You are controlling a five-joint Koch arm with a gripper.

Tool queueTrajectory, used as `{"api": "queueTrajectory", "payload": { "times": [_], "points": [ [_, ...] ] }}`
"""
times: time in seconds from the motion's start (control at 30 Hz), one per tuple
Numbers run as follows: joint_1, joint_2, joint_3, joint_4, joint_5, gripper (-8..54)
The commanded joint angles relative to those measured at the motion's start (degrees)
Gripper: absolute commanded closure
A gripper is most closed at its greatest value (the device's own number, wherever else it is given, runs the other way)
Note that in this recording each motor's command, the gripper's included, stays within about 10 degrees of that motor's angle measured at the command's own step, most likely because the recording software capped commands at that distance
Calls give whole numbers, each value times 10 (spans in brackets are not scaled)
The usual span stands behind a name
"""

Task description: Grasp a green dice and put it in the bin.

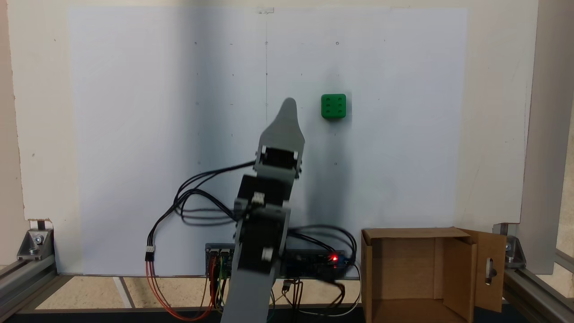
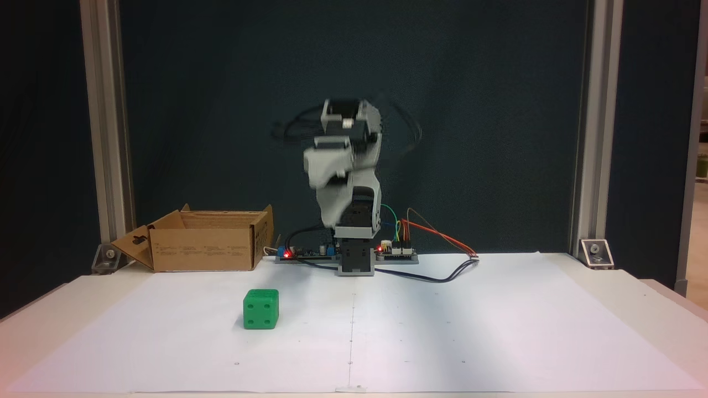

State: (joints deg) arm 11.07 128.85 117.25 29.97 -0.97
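Note:
The green dice [image 1: 333,106] rests on the white paper, its six-pip face up; in the other fixed view the green dice [image 2: 261,309] stands left of centre, in front of the arm. My gripper [image 1: 289,107] is raised above the paper, left of the dice and apart from it. A single grey jaw tip shows, so its state is unclear. The arm [image 2: 354,193] is motion-blurred and held high over its base. The cardboard bin [image 1: 457,278] sits at the lower right beside the base, open-topped, and its flap [image 1: 490,269] has a slot. The bin [image 2: 204,249] is at the back left.
The white paper sheet [image 1: 134,134] covers the table. Black and coloured cables [image 1: 197,197] loop around the arm's base, beside an electronics board [image 1: 332,260] with a red light. Aluminium frame posts [image 2: 105,138] stand at the table's corners.

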Motion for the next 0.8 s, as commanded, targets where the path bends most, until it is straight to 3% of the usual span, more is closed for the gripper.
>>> {"api": "queueTrajectory", "payload": {
  "times": [0.0,0.37,0.5,0.77],
  "points": [
    [45,-40,-82,92,-2,23],
    [101,-222,-292,456,-156,20],
    [101,-278,-339,455,-232,18],
    [100,-387,-452,452,-272,17]
  ]
}}
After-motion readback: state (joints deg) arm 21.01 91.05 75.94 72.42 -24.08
